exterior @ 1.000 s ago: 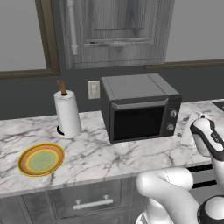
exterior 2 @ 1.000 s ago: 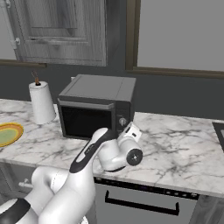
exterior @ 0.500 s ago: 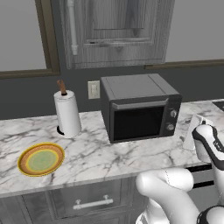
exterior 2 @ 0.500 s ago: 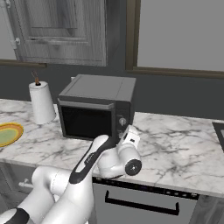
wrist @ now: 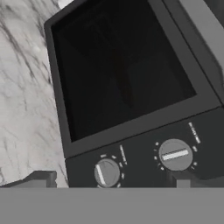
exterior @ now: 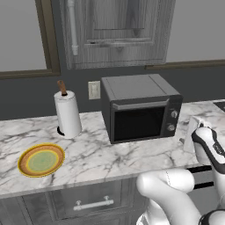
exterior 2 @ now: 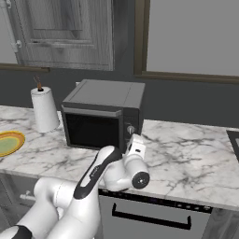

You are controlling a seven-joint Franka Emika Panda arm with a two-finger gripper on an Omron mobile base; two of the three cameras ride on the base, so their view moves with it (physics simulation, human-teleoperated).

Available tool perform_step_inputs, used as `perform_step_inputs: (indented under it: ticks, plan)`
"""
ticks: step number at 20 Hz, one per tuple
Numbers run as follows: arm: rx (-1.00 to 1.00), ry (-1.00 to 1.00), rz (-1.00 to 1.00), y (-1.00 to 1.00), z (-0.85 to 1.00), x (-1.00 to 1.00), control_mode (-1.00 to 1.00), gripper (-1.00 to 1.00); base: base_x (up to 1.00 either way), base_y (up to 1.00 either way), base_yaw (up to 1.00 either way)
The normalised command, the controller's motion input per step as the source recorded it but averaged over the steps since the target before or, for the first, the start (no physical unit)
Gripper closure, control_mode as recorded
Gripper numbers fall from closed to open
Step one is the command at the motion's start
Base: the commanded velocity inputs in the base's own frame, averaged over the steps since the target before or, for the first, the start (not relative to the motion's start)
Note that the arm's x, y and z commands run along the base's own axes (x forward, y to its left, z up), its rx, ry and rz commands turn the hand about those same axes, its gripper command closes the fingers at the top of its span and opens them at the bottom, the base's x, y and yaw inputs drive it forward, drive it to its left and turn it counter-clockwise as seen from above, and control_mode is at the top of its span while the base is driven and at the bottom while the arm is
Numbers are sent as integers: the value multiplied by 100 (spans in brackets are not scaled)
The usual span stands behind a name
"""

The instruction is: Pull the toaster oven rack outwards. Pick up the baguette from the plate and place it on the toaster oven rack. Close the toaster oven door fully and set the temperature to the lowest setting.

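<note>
While the gripper (exterior 2: 135, 144) hangs with fingers spread, the toaster oven (wrist: 131, 87) stands just ahead, its knob panel (wrist: 144, 162) nearest.

A white marble counter (exterior: 92, 154) with grey veins is carrying three things. The toaster oven (exterior: 140, 112) is sitting toward the back with its door shut, a paper towel roll (exterior: 67, 113) is standing upright to its left, and the plate (exterior: 41, 160) is lying near the front edge, well apart from the oven.
</note>
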Motion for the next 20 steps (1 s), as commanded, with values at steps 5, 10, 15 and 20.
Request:
perform_step_inputs:
  ticks: [5, 10, 15, 20]
  plan:
    - [-5, 0, 3, 2, -12, 25, -100, -100, 0, 0, 0]
    - [0, 0, 1, 0, -16, 30, -100, -100, 0, 0, 0]
    - [0, 0, 1, 0, -8, 31, -100, -100, 0, 0, 0]
    - [0, 0, 1, -1, -4, 31, -100, -100, 0, 0, 0]
